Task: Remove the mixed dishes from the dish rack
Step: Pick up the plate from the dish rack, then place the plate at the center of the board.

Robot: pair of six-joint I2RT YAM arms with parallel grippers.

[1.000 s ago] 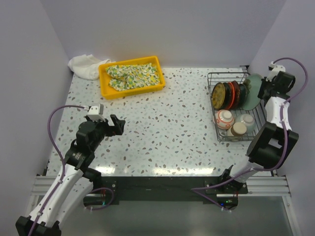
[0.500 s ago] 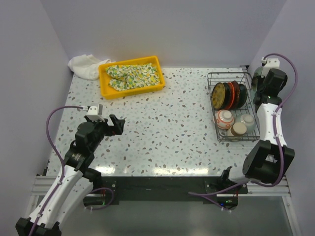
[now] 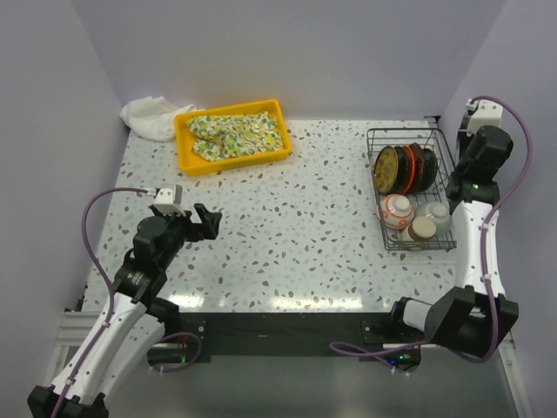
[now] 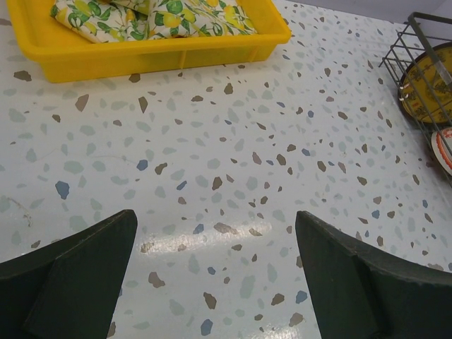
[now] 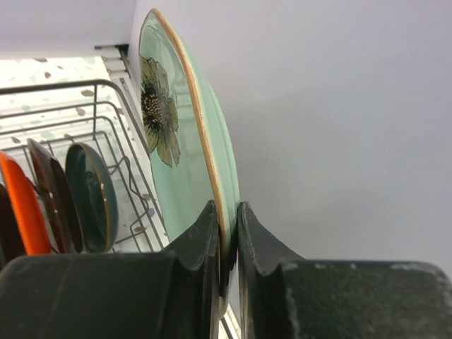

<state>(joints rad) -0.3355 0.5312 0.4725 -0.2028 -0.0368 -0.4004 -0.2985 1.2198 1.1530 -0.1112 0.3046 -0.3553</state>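
Note:
The dark wire dish rack [image 3: 402,131] stands at the table's right side. In it, on edge, are a brown-yellow plate [image 3: 386,170], a black-red bowl [image 3: 407,167] and a dark teal dish [image 3: 427,168]. In front of them sit a red-patterned white bowl [image 3: 398,210], a tan cup [image 3: 424,228] and a celadon bowl [image 3: 439,213]. My right gripper [image 5: 226,212] is shut on the rim of a pale green flowered plate [image 5: 169,141], held on edge between the rack [image 5: 106,113] and the right wall. The wrist hides that plate from above. My left gripper [image 3: 207,222] [image 4: 215,215] hangs open over bare table, far from the rack.
At the back left, a yellow tray [image 3: 186,139] holds a floral cloth [image 3: 237,132]. A white cloth [image 3: 152,116] lies beside it. The right wall [image 3: 522,87] is close behind the held plate. From the left wrist I see the tray [image 4: 141,60] and the rack's corner [image 4: 417,35].
My right wrist has swung up and back along the rack's right side with the green plate, which is now hidden under it. The left arm has not moved.

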